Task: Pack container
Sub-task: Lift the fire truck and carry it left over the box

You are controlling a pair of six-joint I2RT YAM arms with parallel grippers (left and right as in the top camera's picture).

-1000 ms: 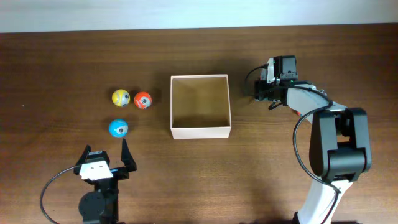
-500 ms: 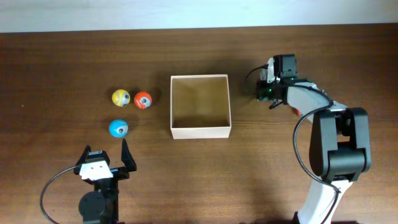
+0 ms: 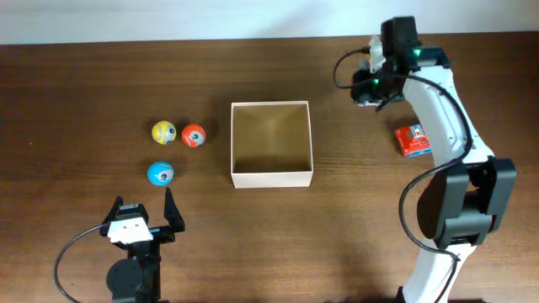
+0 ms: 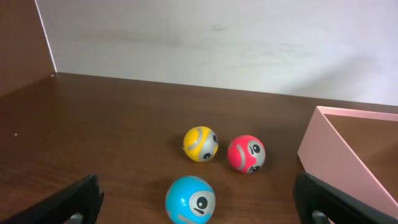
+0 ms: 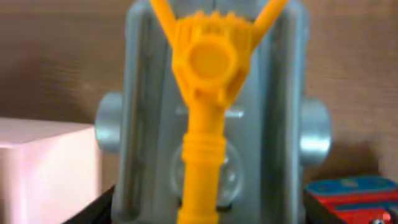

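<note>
Right tool (image 3: 368,87) is clamped on a grey toy (image 5: 211,118) with a yellow ribbed stem and a round toothed hub. The toy fills the right wrist view, with the dark finger pads (image 5: 93,208) only just showing at the bottom corners. From overhead, that tool sits beyond the far right corner of the container (image 3: 271,178), apart from it. It looks raised off the tabletop (image 3: 354,236), but can't tell its height.

Left tool (image 3: 144,210) is spread wide with nothing between the fingers. It's at the near left of the tabletop, pointing at the balls.

Container is mid-tabletop and upright, open side up, cream walls and tan floor. Nothing is visible inside from overhead. The left wrist view catches its left wall (image 4: 336,155) and part of its inside at the right edge.

Three balls sit left of the container, all apart from it:
- yellow ball (image 3: 163,132) and red ball (image 3: 194,135) are side by side on the far row, just beside each other
- blue ball (image 3: 160,173) is nearer the left tool, below the yellow one
- each has a grey face marking in the left wrist view

Red and blue toy (image 3: 413,140) lies on the tabletop right of the container, well apart from it and under the right arm's forearm line. Too small to identify further.
</note>
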